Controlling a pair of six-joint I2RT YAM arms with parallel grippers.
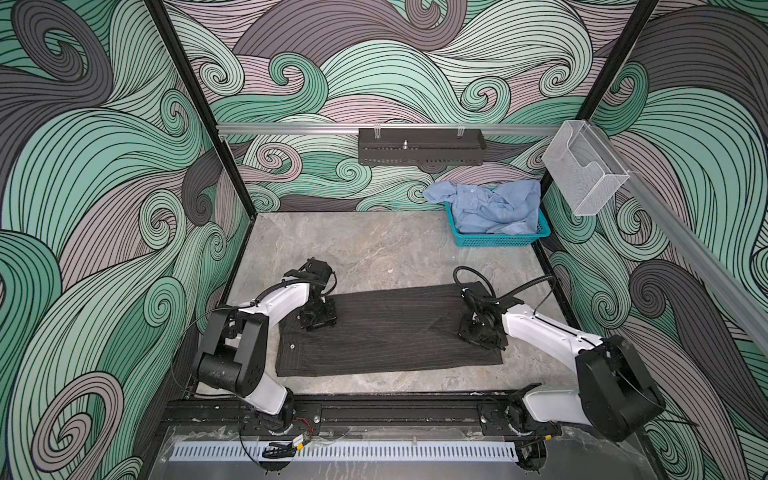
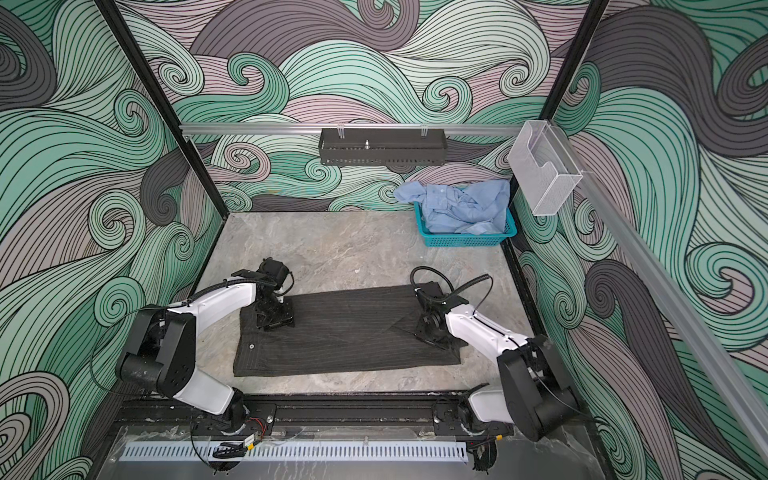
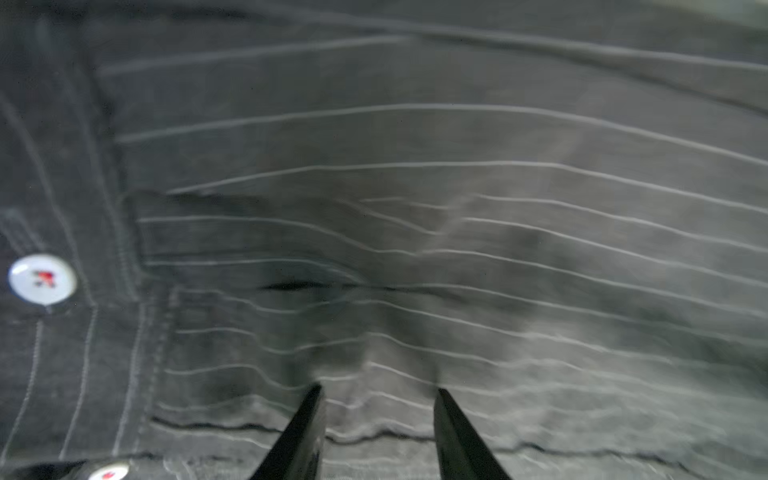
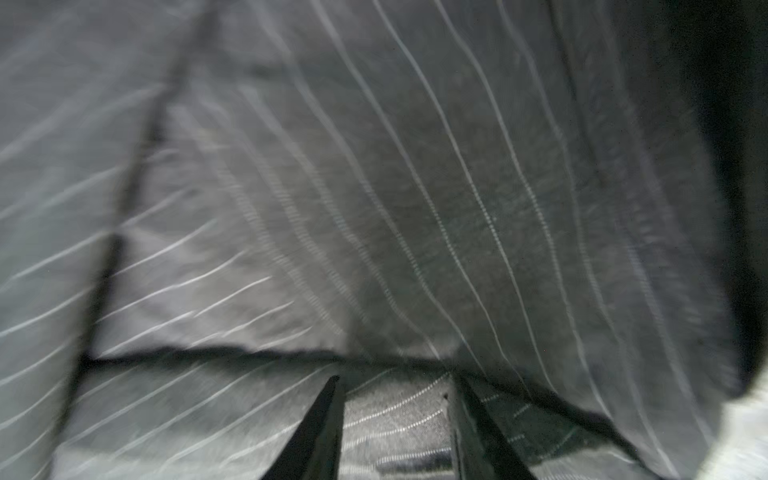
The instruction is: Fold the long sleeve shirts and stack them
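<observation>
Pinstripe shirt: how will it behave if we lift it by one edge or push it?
Pinstripe shirt likely floppy: it lies flat in layers, with ripples in the left wrist view. Lifted by one edge, folds would probably fall open. Pushed, probably bunches rather than slides.

quick headcount
there were two shirts, one charcoal shirt (image 1: 386, 332) and one blue shirt (image 1: 494, 208), plus one teal basket (image 1: 498, 240).
</observation>
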